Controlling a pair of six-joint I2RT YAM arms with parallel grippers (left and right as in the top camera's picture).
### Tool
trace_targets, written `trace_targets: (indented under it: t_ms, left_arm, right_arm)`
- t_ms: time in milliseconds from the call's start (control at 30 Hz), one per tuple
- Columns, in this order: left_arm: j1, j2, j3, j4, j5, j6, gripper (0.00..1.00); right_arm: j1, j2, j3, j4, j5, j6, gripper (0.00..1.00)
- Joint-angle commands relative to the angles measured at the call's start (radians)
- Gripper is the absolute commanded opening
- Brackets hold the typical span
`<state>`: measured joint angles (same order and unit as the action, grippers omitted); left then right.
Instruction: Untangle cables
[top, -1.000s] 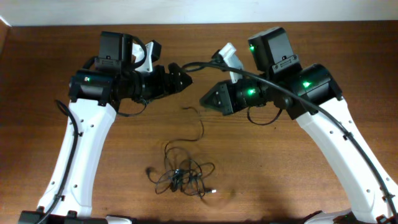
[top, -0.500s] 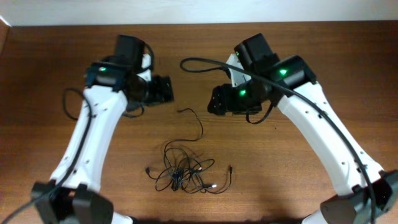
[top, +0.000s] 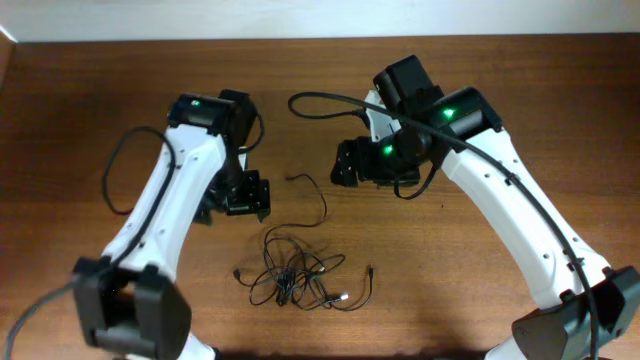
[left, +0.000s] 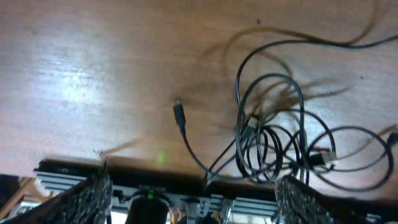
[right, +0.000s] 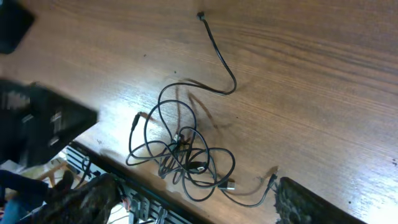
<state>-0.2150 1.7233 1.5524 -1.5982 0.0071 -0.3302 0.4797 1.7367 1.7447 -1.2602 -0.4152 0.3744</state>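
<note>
The cables (top: 300, 280) are seen lying on the tabletop (top: 60, 100), bunched into a small dark knot of loops. One long strand (top: 320, 205) is seen running out of the knot toward the far side. Small plug ends (top: 371, 268) are seen sticking out at the knot's edges.

The left tool (left: 193, 186) is held near the knot and above it. Its fingers are spread wide, and nothing is between them. The right tool (right: 196, 186) is held well apart from the knot, near the far end of the long strand. It is spread wide too, and nothing is pinched. No cable is touched, but the untangling is judged to be already under way.

A few things could go wrong from here. Many loops are piled on each other in the middle of the knot. If a tool is closed there, several strands could be pinched at once, and the knot could be pulled tighter. If a pull is made by one tool alone, the whole bunch could be dragged along the tabletop with nothing opened. The cords look thin and smooth, so one could slip out of a pinch. A plug end could be caught in a loop. The cords lie flat, so fingers could be pushed into the wood.

No brand, label or writing can be read. Only green lights (top: 447, 112) are seen on the robot.
</note>
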Motion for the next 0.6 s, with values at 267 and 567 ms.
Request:
trace_targets:
  t_ms: [267, 567]
  left_arm:
    - [0.005, -0.185, -0.431, 0.357, 0.293, -0.063, 0.75]
    - [0.005, -0.185, -0.637, 0.611, 0.285, -0.148, 0.46]
  right_arm:
    - [0.005, 0.004, 0.005, -0.001, 0.009, 0.000, 0.84]
    - [0.005, 0.004, 0.005, 0.000, 0.010, 0.000, 0.84]
